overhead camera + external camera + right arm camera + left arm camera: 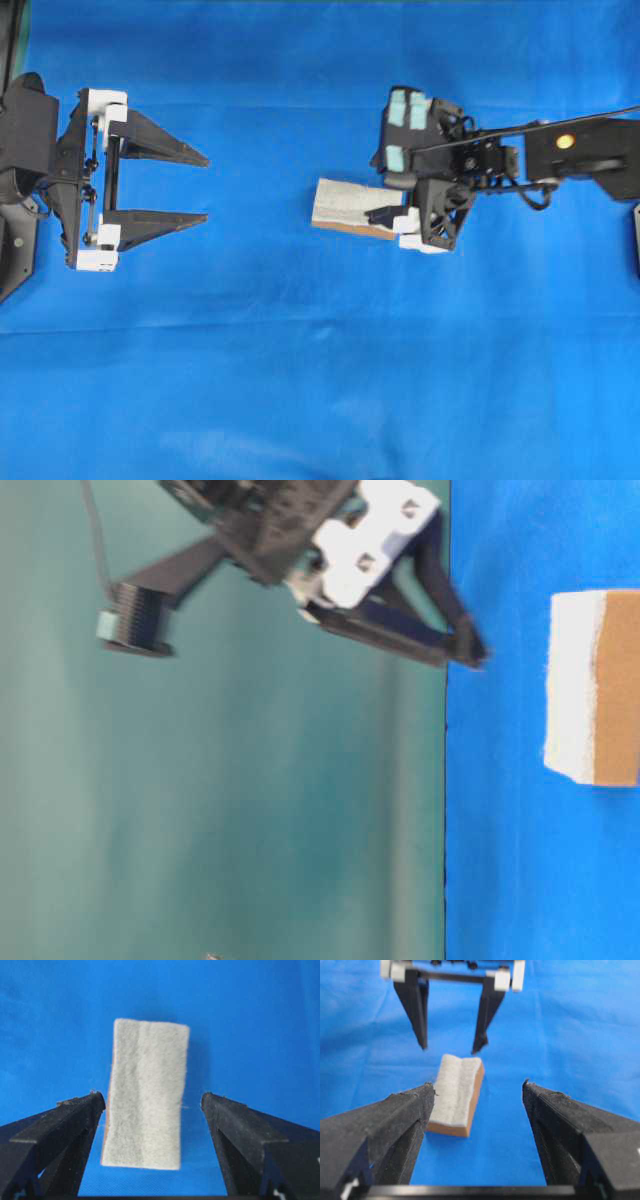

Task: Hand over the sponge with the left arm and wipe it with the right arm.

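Sponge [348,203] lies flat on the blue cloth [300,380], pale speckled face up, thin orange-brown layer beneath, showing along its edges in my left wrist view and the table-level view [592,687]. It sits right of centre in the overhead view.

My right gripper [388,215] hovers over the sponge's near end. From my right wrist camera, the sponge [146,1117] runs lengthwise between my two black fingers [60,1135]; jaws spread wide. The left finger tip sits close to the sponge's edge; the right one stands clear, with cloth showing between. No grip. Teal pads [408,110] visible on this arm's housing.

My left gripper [205,188] is well apart from the sponge, at the left of the overhead view, jaws spread wide, nothing between them. Left wrist camera sees the sponge [456,1094] ahead, nearer my left-hand finger [385,1125], with my right gripper [451,1045] beyond it, tips pointing down toward the sponge's far end.
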